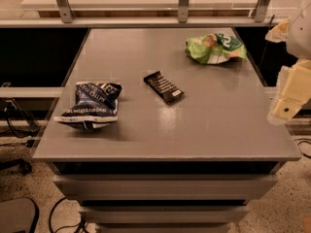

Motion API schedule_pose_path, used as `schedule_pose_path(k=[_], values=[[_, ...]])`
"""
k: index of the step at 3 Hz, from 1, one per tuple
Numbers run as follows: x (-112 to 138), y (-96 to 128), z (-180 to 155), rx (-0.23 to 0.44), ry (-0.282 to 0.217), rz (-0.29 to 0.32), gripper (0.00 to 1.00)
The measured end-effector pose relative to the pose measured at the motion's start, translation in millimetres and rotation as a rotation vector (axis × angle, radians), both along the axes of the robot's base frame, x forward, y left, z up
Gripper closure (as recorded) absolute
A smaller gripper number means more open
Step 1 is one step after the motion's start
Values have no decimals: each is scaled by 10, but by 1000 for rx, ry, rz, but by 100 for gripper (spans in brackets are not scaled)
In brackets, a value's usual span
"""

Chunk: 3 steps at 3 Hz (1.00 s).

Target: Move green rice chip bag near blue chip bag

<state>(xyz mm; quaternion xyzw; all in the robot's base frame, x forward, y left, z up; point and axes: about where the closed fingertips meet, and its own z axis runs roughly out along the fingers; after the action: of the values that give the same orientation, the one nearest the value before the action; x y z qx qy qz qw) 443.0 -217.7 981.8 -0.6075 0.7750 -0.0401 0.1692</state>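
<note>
The green rice chip bag [214, 48] lies crumpled at the far right of the grey table [209, 125]. The blue chip bag [91, 105] lies at the near left, dark navy with white lettering. They are far apart, with a black bar wrapper between them. My gripper [290, 95] hangs at the right edge of the view, beside the table's right side. It is nearer to me than the green bag, apart from it, and holds nothing that I can see.
A small black bar wrapper [164, 87] lies at the table's middle. A rail with metal posts [183, 4] runs behind the table. Drawers [165, 186] sit under the tabletop. Cables lie on the floor at the left.
</note>
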Motion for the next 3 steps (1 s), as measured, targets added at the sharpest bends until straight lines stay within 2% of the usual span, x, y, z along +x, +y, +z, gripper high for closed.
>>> schedule_pose_path(k=[1, 3], values=[[241, 19, 31, -17, -35, 34, 0], [948, 102, -91, -54, -58, 85, 0]])
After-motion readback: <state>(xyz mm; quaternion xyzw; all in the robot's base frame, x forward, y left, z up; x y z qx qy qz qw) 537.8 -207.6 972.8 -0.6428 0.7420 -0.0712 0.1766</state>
